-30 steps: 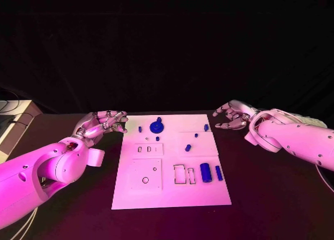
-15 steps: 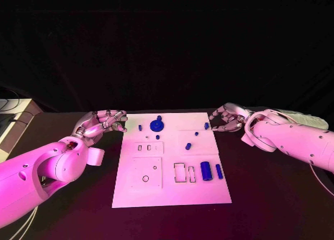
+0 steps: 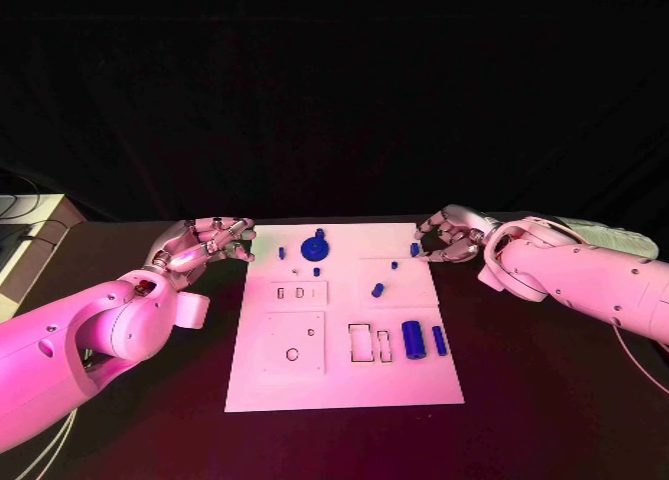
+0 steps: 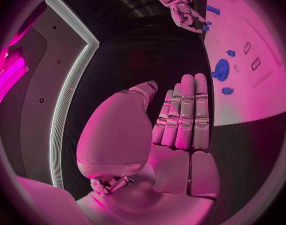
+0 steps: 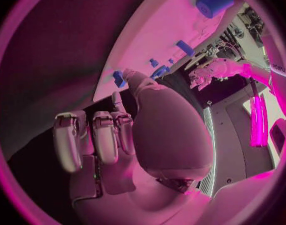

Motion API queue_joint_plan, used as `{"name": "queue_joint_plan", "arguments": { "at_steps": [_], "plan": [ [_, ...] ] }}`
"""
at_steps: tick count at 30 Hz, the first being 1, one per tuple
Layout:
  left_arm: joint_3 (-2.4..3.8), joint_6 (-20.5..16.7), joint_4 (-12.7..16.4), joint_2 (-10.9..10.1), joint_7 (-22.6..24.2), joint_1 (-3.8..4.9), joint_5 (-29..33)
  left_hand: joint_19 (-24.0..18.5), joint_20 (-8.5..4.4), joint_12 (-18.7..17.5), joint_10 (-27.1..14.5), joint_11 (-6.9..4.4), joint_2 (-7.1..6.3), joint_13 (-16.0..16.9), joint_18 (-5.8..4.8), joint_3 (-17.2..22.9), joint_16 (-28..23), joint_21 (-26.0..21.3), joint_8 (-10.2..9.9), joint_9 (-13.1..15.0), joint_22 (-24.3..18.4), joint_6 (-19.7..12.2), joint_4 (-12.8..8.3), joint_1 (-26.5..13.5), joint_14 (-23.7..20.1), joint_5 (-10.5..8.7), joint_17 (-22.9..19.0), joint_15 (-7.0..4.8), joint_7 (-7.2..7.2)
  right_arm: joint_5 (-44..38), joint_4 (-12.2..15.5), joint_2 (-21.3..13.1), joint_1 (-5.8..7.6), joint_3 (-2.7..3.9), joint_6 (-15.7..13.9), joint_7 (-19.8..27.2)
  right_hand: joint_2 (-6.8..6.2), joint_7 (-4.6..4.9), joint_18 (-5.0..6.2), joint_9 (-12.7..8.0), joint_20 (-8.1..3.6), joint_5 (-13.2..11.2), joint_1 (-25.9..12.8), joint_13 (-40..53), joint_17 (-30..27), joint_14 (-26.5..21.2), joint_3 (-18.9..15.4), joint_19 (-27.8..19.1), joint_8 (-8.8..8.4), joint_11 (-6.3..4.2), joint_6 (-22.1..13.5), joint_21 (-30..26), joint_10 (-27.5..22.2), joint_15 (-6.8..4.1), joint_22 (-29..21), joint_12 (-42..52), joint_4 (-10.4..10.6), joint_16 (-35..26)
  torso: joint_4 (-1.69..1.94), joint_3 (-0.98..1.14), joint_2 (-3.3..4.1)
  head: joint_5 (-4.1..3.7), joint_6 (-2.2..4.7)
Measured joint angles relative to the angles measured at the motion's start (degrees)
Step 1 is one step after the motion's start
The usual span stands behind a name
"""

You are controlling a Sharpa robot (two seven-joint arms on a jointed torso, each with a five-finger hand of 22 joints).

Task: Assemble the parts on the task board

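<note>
The white task board (image 3: 349, 385) lies mid-table, and in the left wrist view its face (image 4: 246, 102) shows too. On it are a blue round part (image 3: 315, 246), a blue cylinder (image 3: 412, 341), a thin blue bar (image 3: 438, 343) and several small blue pieces. My right hand (image 3: 450, 236) hovers at the board's far right corner, fingertips at a small blue piece (image 3: 415, 249) that also appears in the right wrist view (image 5: 119, 78). Whether it is pinched I cannot tell. My left hand (image 3: 204, 245) holds nothing beside the far left corner, its fingers (image 4: 183, 110) straight.
Outlined rectangular slots (image 3: 369, 346) and a square panel with a hole (image 3: 292, 348) mark the board's near half. Pale equipment (image 3: 20, 240) stands at the table's left edge. Bare black table (image 3: 550, 400) lies on both sides of the board.
My right hand has moved left, from beside the board to its far right corner, reaching the small blue piece. The left hand has barely moved.
</note>
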Motion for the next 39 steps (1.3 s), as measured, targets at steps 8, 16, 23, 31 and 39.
{"name": "queue_joint_plan", "arguments": {
  "at_steps": [8,16,23,31,39],
  "plan": [
    [0.0,0.0,-0.14,0.08,-0.05,0.0,0.0,0.0,0.0,0.0,-0.22,0.22,0.0,0.0,0.0,0.0,0.0,0.0,0.0,-0.01,0.05,0.0,0.0,0.0,0.0,0.0,0.0,0.0,0.0,0.21,-0.9,0.75,-0.02,-0.01,0.35,-0.25,1.06,-0.11,0.0,0.14,0.0,0.0,-0.29,-0.01,0.0,0.0,0.95,0.0,0.43,0.0,1.13,0.0,0.0,0.0,0.0,0.0,0.98,0.0,-0.03,-0.03,0.01,0.04,-0.03],
    [0.0,0.0,-0.18,0.12,-0.1,-0.01,-0.01,0.0,0.0,0.0,-0.22,0.22,0.0,-0.05,0.0,0.16,0.0,0.0,0.0,-0.01,0.05,0.0,0.16,0.0,0.0,0.0,-0.01,0.0,0.0,0.31,-1.13,1.32,-0.04,-0.02,0.63,-0.61,1.36,-0.55,0.0,0.21,0.0,0.0,-0.59,-0.02,0.0,0.0,1.39,0.0,0.87,0.0,1.98,0.23,0.0,0.0,0.05,0.0,1.42,0.0,0.01,-0.04,0.05,0.22,0.18],
    [0.0,0.0,-0.18,0.16,-0.13,-0.01,-0.02,0.0,0.0,0.0,-0.22,0.22,0.0,-0.05,0.0,0.16,0.0,-0.01,0.0,-0.01,0.04,0.0,0.16,0.0,0.0,0.0,-0.01,0.01,0.0,0.21,-1.25,1.67,-0.05,-0.03,0.8,-0.88,1.36,-0.35,0.0,0.26,0.0,0.0,-0.59,-0.02,0.0,0.0,1.42,0.0,0.87,0.0,2.18,0.23,0.0,0.0,0.04,0.0,1.44,0.0,-0.02,-0.04,0.04,0.3,-0.02],
    [0.0,0.0,-0.2,0.21,-0.15,0.0,-0.03,0.01,0.0,0.0,-0.22,0.22,0.0,-0.05,0.0,0.16,0.0,-0.02,0.0,0.04,0.04,0.0,0.16,0.0,0.0,0.0,-0.02,0.01,0.0,-0.01,-1.47,1.96,-0.09,-0.05,0.89,-1.17,1.46,-0.61,0.0,0.26,0.0,0.23,-0.49,-0.03,0.0,0.0,1.64,0.0,1.1,0.0,2.45,0.22,0.0,0.0,0.04,0.0,1.55,0.0,-0.02,-0.04,0.0,0.4,-0.17],
    [0.0,0.0,-0.22,0.21,-0.17,0.0,-0.04,0.01,0.01,0.0,-0.22,0.21,0.0,-0.05,0.0,0.16,0.0,-0.03,0.0,0.03,0.04,0.0,0.16,0.0,0.01,0.0,-0.02,0.01,0.0,-0.3,-1.68,2.04,-0.09,-0.05,0.9,-1.4,2.27,-1.01,0.0,0.46,0.0,0.23,-0.45,-0.03,0.0,-0.13,3.23,0.0,1.81,-0.2,3.86,0.45,-0.2,-0.14,0.03,0.0,1.48,0.0,-0.05,-0.04,0.0,0.54,-0.2]
  ]
}}
